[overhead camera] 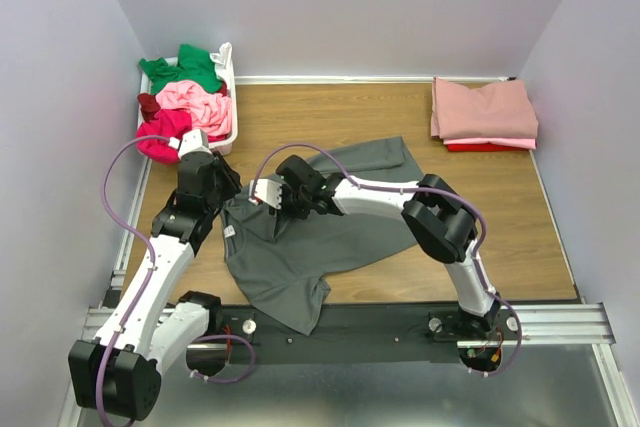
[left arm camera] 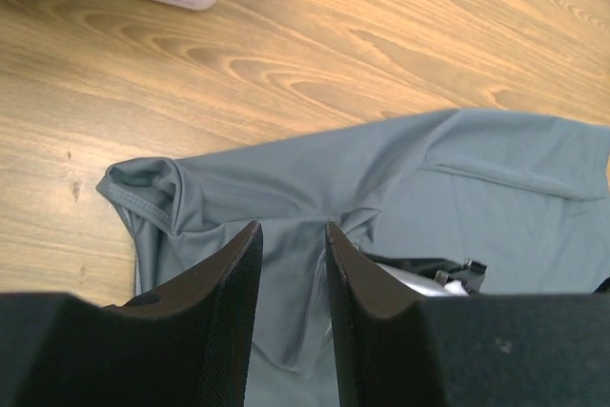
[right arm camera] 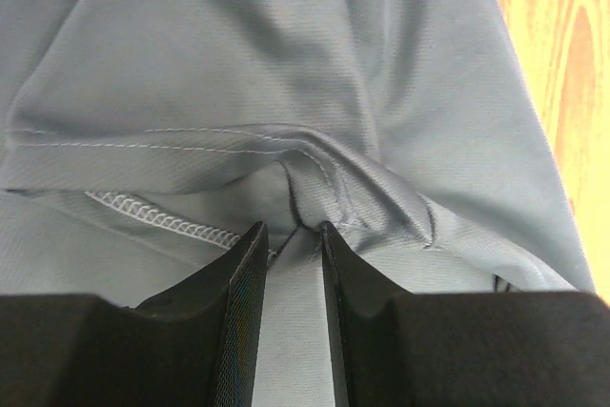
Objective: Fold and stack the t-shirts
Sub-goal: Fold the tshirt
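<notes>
Wood-grain surface (overhead camera: 520,237) between pale walls fills my top view. Across its middle lies the dark grey short-sleeved cloth t-shirt (overhead camera: 330,237), rumpled, with one corner hanging over the near edge onto the black rail (overhead camera: 380,322).

My left pincer (left arm camera: 291,228) sits at the shirt's left side. Its jaws are part open, with the grey cloth lying well below them. The tips are clear of the cloth, so I read it as not gripping the shirt.

My right pincer (right arm camera: 286,228) is just beside it, over the same end of the shirt. Its jaws are narrowed onto a bunched seam, with the stitching showing right at the tips.

At the far left corner stands the white plastic basket (overhead camera: 230,112). It holds a crumpled green t-shirt (overhead camera: 185,67), a light pink t-shirt (overhead camera: 195,102), a magenta t-shirt (overhead camera: 165,132) and a bit of a maroon t-shirt (overhead camera: 148,104).

At the far right, well apart from the arms, the folded dusty rose t-shirt (overhead camera: 485,107) lies on the folded red t-shirt (overhead camera: 490,146). Only the near edge of the red one shows.
</notes>
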Available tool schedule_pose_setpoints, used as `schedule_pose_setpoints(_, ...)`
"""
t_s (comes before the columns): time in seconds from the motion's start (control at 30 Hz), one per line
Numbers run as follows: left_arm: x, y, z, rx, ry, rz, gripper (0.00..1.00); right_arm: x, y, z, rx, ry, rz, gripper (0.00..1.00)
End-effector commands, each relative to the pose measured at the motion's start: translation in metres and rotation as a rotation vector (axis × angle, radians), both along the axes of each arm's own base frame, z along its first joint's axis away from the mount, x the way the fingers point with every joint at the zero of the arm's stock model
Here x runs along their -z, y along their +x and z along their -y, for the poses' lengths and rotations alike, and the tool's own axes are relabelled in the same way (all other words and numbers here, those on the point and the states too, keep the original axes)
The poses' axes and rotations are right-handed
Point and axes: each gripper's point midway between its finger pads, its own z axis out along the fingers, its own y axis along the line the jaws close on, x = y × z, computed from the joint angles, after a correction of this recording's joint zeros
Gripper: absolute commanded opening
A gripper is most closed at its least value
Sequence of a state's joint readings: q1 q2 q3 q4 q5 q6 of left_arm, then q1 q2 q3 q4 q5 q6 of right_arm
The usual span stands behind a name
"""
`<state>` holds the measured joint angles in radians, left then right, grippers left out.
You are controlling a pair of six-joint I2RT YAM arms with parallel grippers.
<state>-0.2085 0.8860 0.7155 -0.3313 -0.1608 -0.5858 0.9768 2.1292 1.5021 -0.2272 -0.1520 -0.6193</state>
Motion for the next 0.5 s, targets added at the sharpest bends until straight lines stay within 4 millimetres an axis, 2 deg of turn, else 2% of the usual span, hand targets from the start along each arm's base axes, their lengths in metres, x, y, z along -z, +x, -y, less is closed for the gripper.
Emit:
schedule_pose_setpoints(0.0, -0.005, -0.005, 0.000, 0.032, 0.011, 0.004, 0.41, -0.004, 0.012, -0.007, 0.029, 0.008, 0.037, 0.37)
schedule_pose_setpoints(0.17, -0.006, -0.006, 0.000, 0.035, 0.009, 0.008, 0.41, 0.000, 0.013, -0.011, 0.030, 0.006, 0.036, 0.40)
schedule_pose_setpoints(0.47, -0.011, -0.008, -0.002, 0.032, 0.008, 0.022, 0.41, 0.006, 0.018, -0.015, 0.040, 0.006, 0.034, 0.40)
